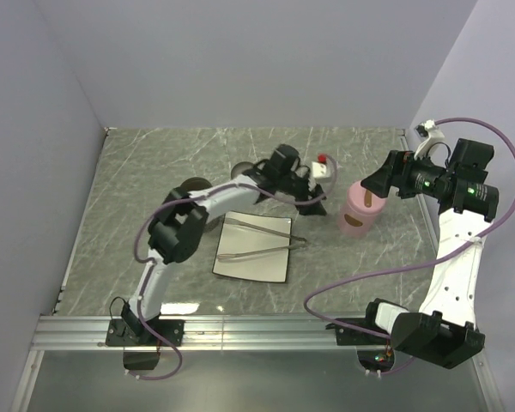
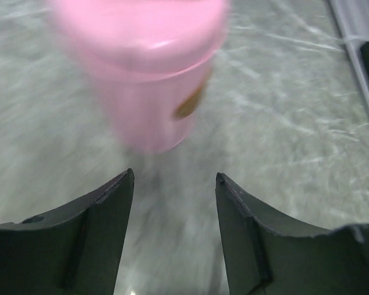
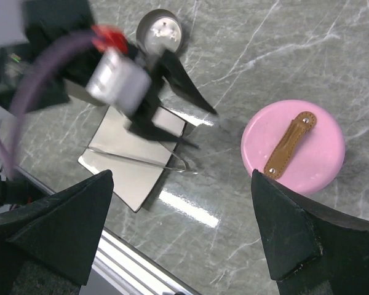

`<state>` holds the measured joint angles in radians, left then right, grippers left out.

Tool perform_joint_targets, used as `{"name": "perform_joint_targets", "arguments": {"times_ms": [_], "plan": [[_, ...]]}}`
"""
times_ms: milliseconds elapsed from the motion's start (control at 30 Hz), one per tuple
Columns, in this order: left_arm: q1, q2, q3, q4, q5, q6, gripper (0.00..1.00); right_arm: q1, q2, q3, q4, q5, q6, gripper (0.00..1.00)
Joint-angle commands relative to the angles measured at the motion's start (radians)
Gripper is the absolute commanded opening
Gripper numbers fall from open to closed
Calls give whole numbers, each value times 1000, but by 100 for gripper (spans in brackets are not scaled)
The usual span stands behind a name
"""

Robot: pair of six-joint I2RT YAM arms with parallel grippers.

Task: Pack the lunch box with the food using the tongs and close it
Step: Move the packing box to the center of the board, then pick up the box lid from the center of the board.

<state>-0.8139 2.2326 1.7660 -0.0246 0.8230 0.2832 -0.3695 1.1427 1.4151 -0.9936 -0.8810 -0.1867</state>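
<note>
Round pink lunch box (image 1: 359,210), lidded, 3 o'clock of white square plate (image 1: 249,264) bearing slim silver tongs (image 1: 262,240). Left hand (image 2: 174,181) half-open, right hand (image 3: 181,176) wide, both empty. Packing seemingly complete.

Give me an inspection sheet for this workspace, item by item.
Surface: grey marble-look table.
Job's things: tongs lying on the white plate; pink lunch box with its lid on; food not seen.
Clutter: round silver dish behind the plate.
Grippers: left gripper open, empty, facing the lunch box; right gripper open, empty, near the lunch box.
Cables: purple cables looping along both arms.
Surroundings: plain pale walls; metal rail at the near edge.
</note>
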Motion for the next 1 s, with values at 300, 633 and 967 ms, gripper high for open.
{"name": "perform_joint_targets", "arguments": {"times_ms": [300, 633, 967], "plan": [[237, -380, -105, -214, -359, -108, 61, -5, 5, -41, 82, 172, 0, 88], [240, -238, -19, -405, -771, -93, 60, 56, -3, -47, 113, 234, 49, 87], [274, -202, 62, -445, -820, -168, 63, 294, 26, -30, 141, 381, 3, 85]]}}
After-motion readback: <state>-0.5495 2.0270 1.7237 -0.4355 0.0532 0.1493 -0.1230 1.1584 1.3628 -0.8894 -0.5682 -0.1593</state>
